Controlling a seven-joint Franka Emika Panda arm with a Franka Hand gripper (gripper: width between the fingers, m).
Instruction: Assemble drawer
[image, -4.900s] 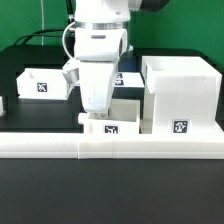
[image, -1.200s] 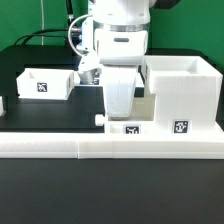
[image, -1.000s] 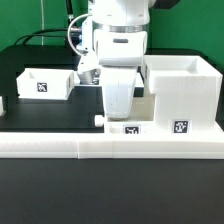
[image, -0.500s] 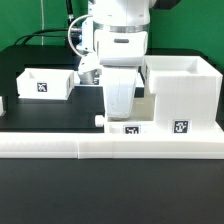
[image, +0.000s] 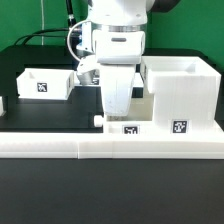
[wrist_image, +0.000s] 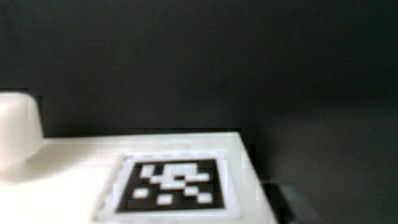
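- The black table (image: 60, 112) carries everything; a long low white rail (image: 60, 146) runs across it in the exterior view
- The white arm (image: 118, 40) comes down from above at mid-scene; it hides part of what lies behind it
- The drawer's shell (image: 180, 92), a large open-topped white cube, stands at the exterior view's right, just behind the rail; it has a square tag low on its front
- One tray (image: 45, 84) sits well apart at the exterior view's left, upright, with a tag on its face
- The second tray (image: 120, 126) lies just beside the shell, against the rail, directly below the gripper (image: 118, 108)
- The gripper hangs low over this tray; its fingers are hidden, so I cannot tell whether they are apart or closed
- A small round knob (image: 99, 119) juts from the second tray toward the exterior view's left
- The wrist view shows a white panel (wrist_image: 89, 155) with a blurred tag (wrist_image: 175, 185) against darkness
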